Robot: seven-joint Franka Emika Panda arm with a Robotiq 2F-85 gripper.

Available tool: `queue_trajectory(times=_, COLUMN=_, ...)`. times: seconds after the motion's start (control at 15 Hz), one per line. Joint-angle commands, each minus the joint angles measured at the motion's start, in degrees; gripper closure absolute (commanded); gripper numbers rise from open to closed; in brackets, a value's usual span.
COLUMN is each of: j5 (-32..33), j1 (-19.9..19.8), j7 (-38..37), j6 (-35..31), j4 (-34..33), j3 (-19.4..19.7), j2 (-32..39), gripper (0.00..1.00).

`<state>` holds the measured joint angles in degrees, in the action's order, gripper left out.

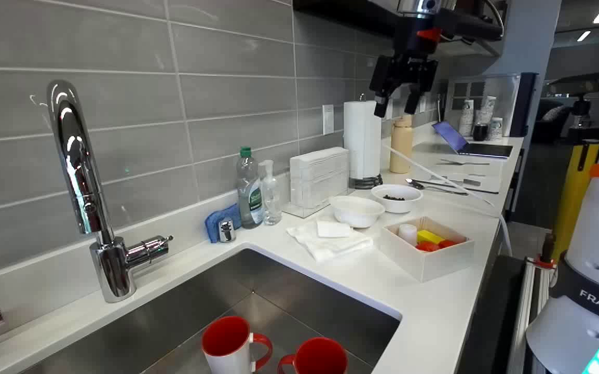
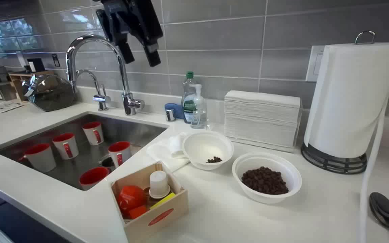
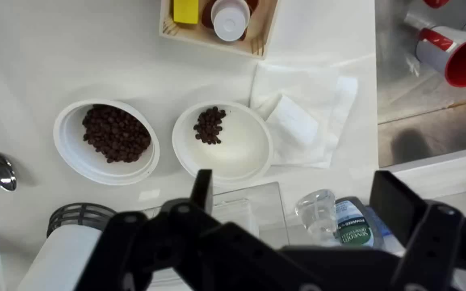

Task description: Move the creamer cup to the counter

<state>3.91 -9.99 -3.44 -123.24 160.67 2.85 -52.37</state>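
Creamer cup [image 2: 159, 182]: white, inverted; narrow end pointing up, wide rim down, long axis close to vertical. Location: inside the wooden box [image 2: 180, 208], at 7 o'clock in an exterior view, at 12 o'clock in the wrist view.

Box, other contents: red item [image 2: 131, 198], at 8 o'clock from the cup in an exterior view; yellow block [image 3: 185, 10], between 9 and 10 from it in the wrist view.

Gripper [image 2: 140, 58]: raised over the counter [image 2: 241, 219], at 11 o'clock in an exterior view; fingers parted, released, well apart from the cup.

Counter: smooth, white, bearing the box. Sink [image 2: 145, 130]: stainless steel, holding white mugs [image 2: 65, 147], red inside.

Bowls, white, two: fuller bowl [image 3: 73, 145], dark pellets [image 3: 116, 133], at 9 o'clock in the wrist view; sparser bowl [image 3: 239, 149], small heap, near centre.

Room: wall [image 2: 214, 37], grey tile; paper towel roll [image 2: 353, 101], upright, at 3 o'clock in an exterior view; laptop [image 1: 486, 150], unfolded.

Writing: soap bottle [image 3: 356, 226], at 4 o'clock in the wrist view, "POWERED" and "SEVEN" legible, rest indistinct; robot base [image 1: 590, 322], "FRANK", cut at the edge; red oval mark [image 2: 161, 217] on the box, lettering too small to read.
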Motion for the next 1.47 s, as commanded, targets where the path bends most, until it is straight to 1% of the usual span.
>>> queue_trajectory(times=0.0, j5=0.2, j1=0.2, j7=-0.1, j6=0.3, j4=0.4, j3=0.2, j2=0.1, gripper=0.0)
queue_trajectory(times=0.4, j5=0.2, j1=0.2, j7=-0.1, j6=0.3, j4=1.1, j3=0.2, j2=0.8, gripper=0.0)
queue_trajectory(times=0.6, j5=0.7, j1=-0.2, j7=-0.4, j6=0.5, j4=0.4, j3=0.1, j2=3.2, gripper=0.0)
queue_trajectory(times=0.93, j5=1.3, j1=-1.2, j7=-0.9, j6=0.1, j4=0.0, j3=0.2, j2=10.1, gripper=0.0)
queue_trajectory(times=1.2, j5=2.4, j1=-3.0, j7=-1.7, j6=0.0, j4=0.0, j3=0.2, j2=16.9, gripper=0.0)
queue_trajectory(times=1.4, j5=4.3, j1=-4.3, j7=-2.6, j6=-2.0, j4=-0.1, j3=0.3, j2=21.7, gripper=0.0)
